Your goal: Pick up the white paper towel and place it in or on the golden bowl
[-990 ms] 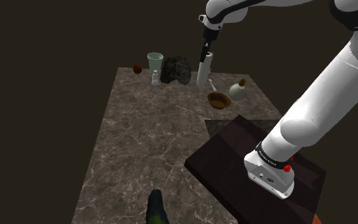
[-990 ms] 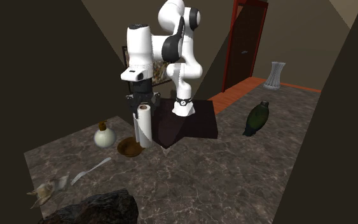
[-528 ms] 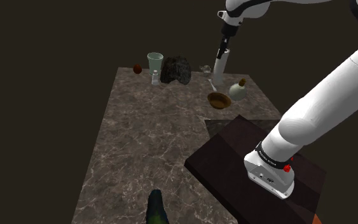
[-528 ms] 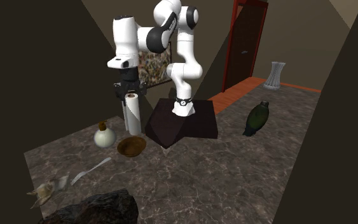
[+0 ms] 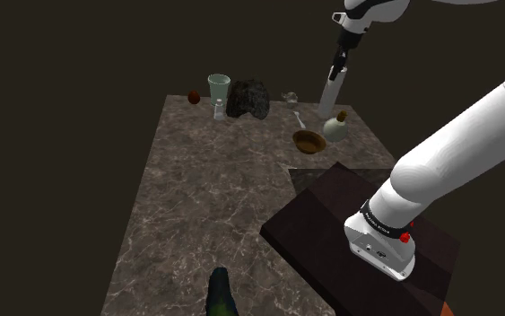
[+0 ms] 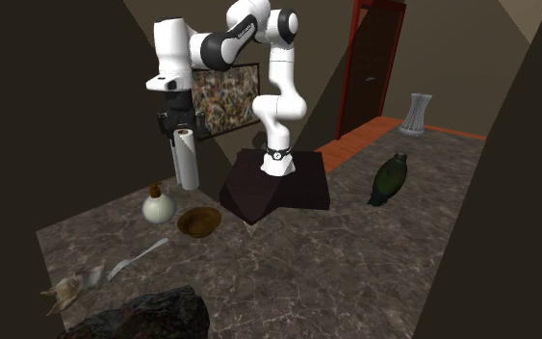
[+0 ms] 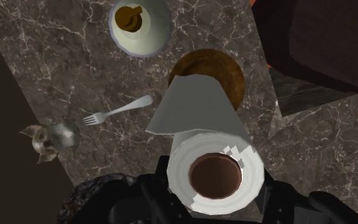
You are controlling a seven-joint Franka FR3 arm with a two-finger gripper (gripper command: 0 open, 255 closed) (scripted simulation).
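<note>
One roll held aloft, a shallow bowl yet to be met

The white paper towel (image 5: 330,93) is clasped at its upper end by the gripper (image 5: 335,70), whose fingers are closed against it. The roll is held upright, clear of the marble surface (image 5: 214,197), above the far corner on the shoulder view's right. The golden bowl (image 5: 309,141) is seen below it, close to that same edge and near a corner of the dark stand (image 5: 322,224). A pale flask (image 5: 335,128) stands just beside the bowl, toward the edge, and a fork (image 7: 117,110) lies near it on the far side.

The carry is judged to be the step in hand, with the lowering not yet done. Whether the roll is centred over the bowl cannot be settled. In the wrist view its lower end overlaps the bowl's rim, while in the second exterior view it appears offset toward the flask.

Several failures can be foreseen. If the roll is lowered off-centre, the rim may be struck and the bowl tipped or pushed along the surface. If a low path is taken, the flask's neck could be clipped and the flask toppled. The roll is tall and the bowl shallow, so an upright release may end with the roll falling out, possibly over the nearby edge. Since only the top is held, some slipping is also possible.
</note>
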